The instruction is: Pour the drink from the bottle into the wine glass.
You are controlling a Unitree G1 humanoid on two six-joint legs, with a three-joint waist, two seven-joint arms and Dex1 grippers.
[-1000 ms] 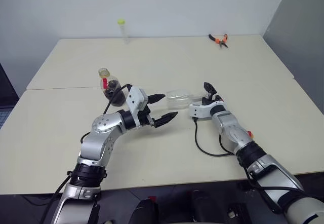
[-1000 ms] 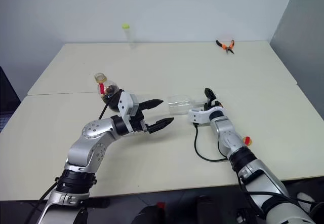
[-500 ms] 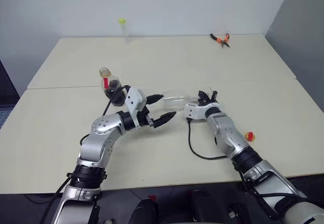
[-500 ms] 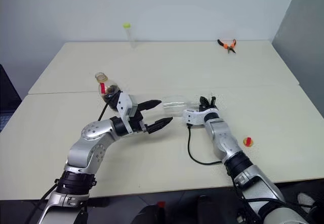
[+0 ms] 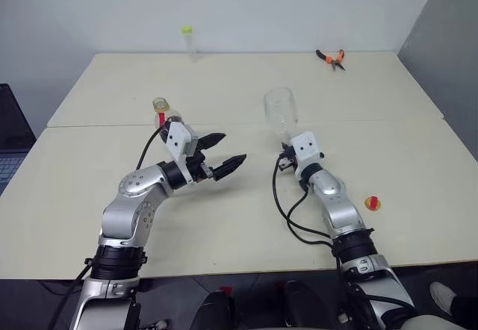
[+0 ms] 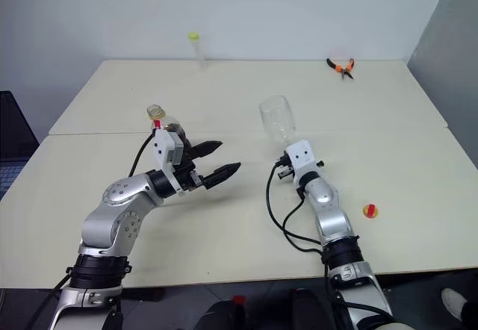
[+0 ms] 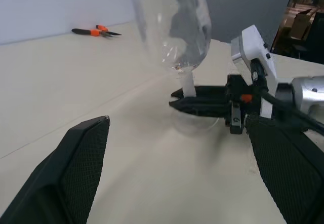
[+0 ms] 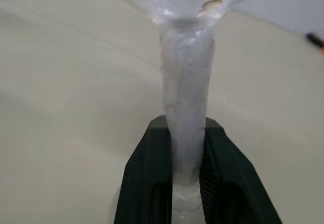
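The right end effector (image 7: 188, 104) is clamped on the stem of the clear stemmed wine glass (image 5: 280, 111), upright; the left end effector (image 5: 221, 153) is spread apart.

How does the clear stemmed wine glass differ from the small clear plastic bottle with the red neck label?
The clear stemmed wine glass is empty; the small clear plastic bottle with the red neck label contains dark liquid. The glass is clamped at its stem by the right gripper; the bottle is unheld, behind the open left gripper. The glass is taller. Both are transparent, upright and open-topped.
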